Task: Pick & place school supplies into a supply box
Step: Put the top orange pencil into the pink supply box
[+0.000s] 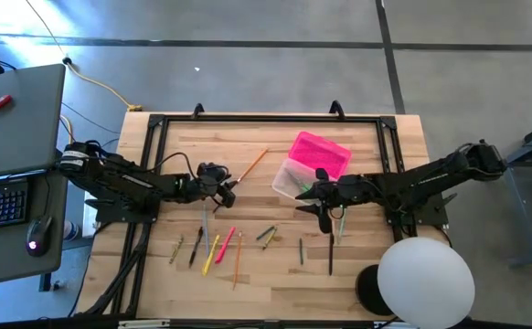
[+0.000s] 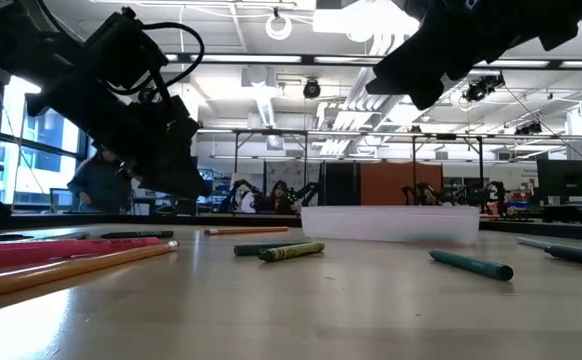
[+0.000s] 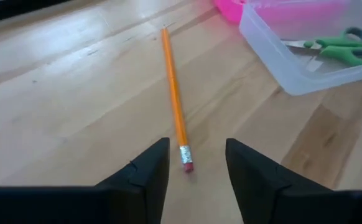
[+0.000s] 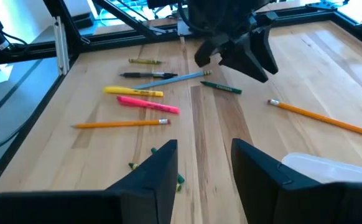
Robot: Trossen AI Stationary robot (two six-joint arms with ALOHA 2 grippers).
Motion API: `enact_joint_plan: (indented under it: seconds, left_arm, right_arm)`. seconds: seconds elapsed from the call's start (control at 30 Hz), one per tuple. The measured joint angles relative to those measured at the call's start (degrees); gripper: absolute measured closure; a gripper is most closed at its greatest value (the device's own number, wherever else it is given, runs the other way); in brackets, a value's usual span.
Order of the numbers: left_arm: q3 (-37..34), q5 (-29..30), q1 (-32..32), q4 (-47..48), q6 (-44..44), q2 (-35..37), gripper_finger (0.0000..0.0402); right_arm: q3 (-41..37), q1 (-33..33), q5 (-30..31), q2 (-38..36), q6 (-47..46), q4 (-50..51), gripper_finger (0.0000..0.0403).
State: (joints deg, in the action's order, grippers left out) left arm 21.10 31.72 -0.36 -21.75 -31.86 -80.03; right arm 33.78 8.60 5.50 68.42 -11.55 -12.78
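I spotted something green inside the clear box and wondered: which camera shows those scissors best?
The left wrist view: the green-handled scissors lie plainly inside the clear supply box. The high view shows only a faint green hint in the box. In the low view the box wall hides them, and the right wrist view catches just a corner of the box.

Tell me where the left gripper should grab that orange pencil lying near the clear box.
Grip the orange pencil on its shaft just above the eraser, coming straight down. It lies flat and alone on the table, its eraser end between the open fingers of the left gripper, so the fingers would likely close across its narrow width.
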Motion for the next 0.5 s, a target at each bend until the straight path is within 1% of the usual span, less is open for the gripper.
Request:
enact_joint_plan:
  seconds: [0.13,0.27,0.5]
  left_arm:
    - [0.0,0.0,0.0,-1.4,-0.3,-3.0,0.0226]
    - [0.2,-0.6,0.0,-3.8,-0.9,-8.5,0.0229]
    - [3.6,0.7,-0.1,-4.4,-0.6,-15.4,0.0229]
  right_arm:
    - [0.0,0.0,0.0,0.0,0.0,-0.2,0.0274]
    - [0.0,0.0,0.0,0.0,0.0,-0.2,0.0274]
    - [0.0,0.0,0.0,0.0,0.0,-0.2,0.0274]
